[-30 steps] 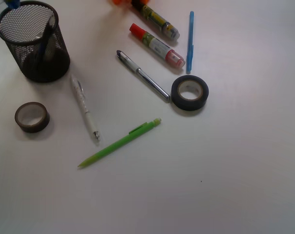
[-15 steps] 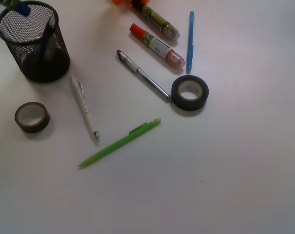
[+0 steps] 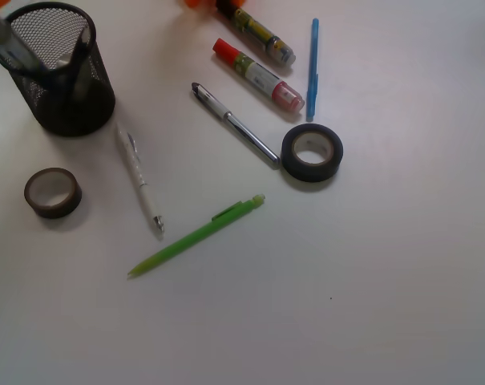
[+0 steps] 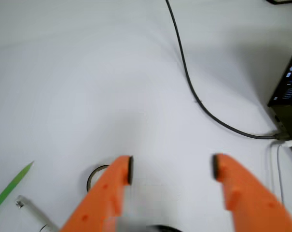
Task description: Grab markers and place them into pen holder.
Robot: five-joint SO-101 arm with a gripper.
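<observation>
Orange jaws point(image 4: 172, 169) stand parted and empty over the white counter point(image 3: 386, 265), while one marker point(image 3: 10, 44) leans across the rim of the black mesh pen holder point(image 3: 62, 88). Two more lie near the counter's far edge: the red-ended marker point(image 3: 258, 74) just beside the dark and yellow marker point(image 3: 258, 32). For the next pick, you do best to straddle the red-ended barrel mid-length, square across it, clear of its neighbour and the slim blue pen point(image 3: 313, 68).

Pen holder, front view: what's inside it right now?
Beside a dark pen, one marker leans inside the pen holder, its top sticking out past the left rim. Its lower end and the cup's bottom are hidden by the dark mesh.
</observation>
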